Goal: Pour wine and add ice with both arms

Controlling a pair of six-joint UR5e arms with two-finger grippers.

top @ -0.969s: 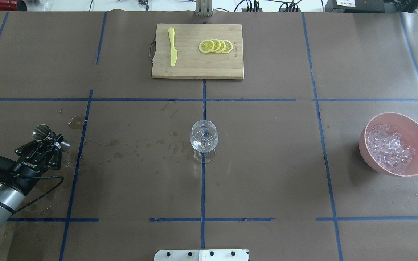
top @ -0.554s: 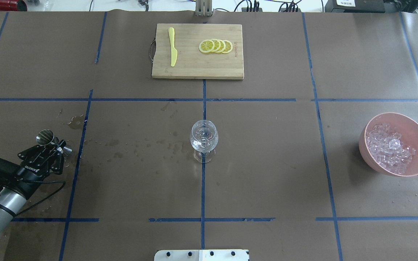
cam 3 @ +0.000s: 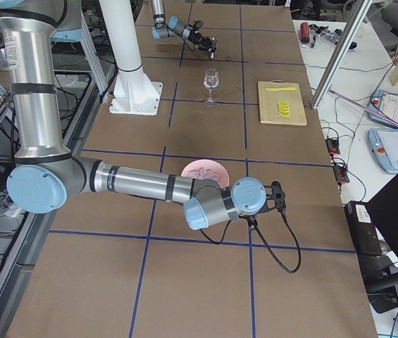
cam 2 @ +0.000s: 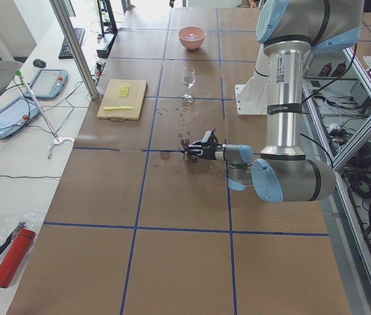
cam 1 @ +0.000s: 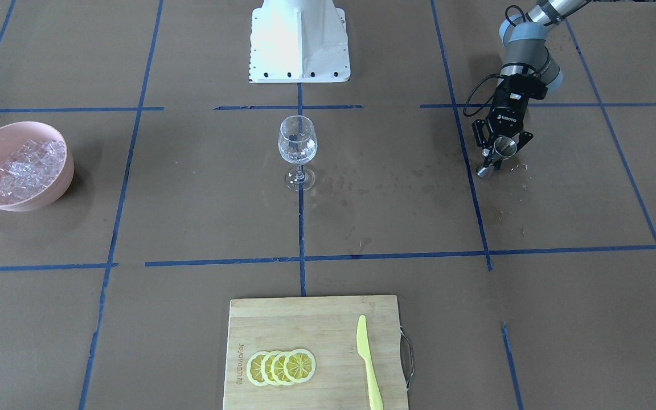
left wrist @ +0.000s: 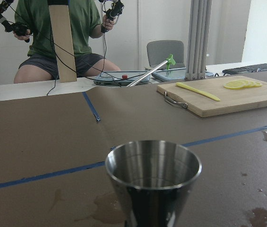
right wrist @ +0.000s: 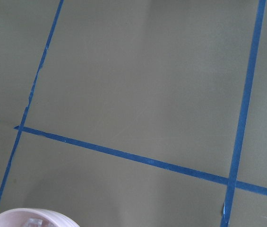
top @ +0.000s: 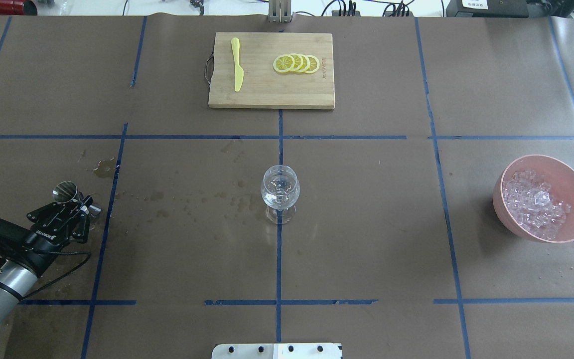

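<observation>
A steel jigger (top: 65, 190) is in my left gripper (top: 83, 205), which is shut on its waist, low over wet paper at the table's left. The jigger shows at the bottom middle of the left wrist view (left wrist: 153, 179), upright. In the front view the same gripper (cam 1: 496, 154) holds it. The wine glass (top: 280, 192) stands at the table's middle with something clear in it. The ice (top: 533, 204) lies heaped in a pink bowl (top: 573, 182) at the right. My right gripper (cam 3: 276, 193) hangs beside that bowl in the right side view only; I cannot tell whether it is open or shut.
A wooden cutting board (top: 271, 94) at the far middle carries lemon slices (top: 296, 64) and a yellow knife (top: 237, 65). Wet spots (top: 187, 202) lie between the jigger and the glass. The white pedestal (cam 1: 299, 40) stands at the robot's edge. The bowl's rim (right wrist: 29, 215) shows in the right wrist view.
My left gripper has sunk lower and drawn slightly back toward the robot, with the jigger still in it. The glass and the bowl have not moved.
</observation>
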